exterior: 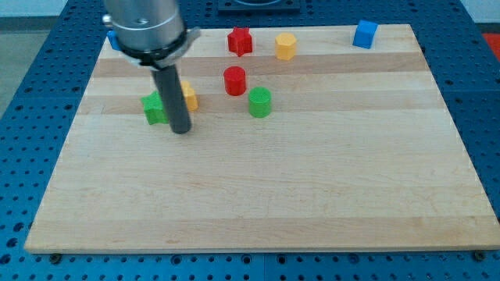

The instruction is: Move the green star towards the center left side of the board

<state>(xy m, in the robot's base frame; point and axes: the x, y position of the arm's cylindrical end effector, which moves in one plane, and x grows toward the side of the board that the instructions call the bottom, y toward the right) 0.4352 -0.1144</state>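
Observation:
The green star (154, 108) lies on the wooden board (258, 195) at the view's left, in the upper half. My tip (181, 131) rests on the board just right of and slightly below the green star, touching or nearly touching its right edge. The rod hides part of the star and most of a yellow block (190, 97) right behind it.
A red cylinder (234, 80) and a green cylinder (260, 102) stand right of my tip. A red star (240, 40) and a yellow block (286, 46) sit near the top edge. A blue cube (364, 34) is at top right. Another blue block (113, 40) peeks out at top left.

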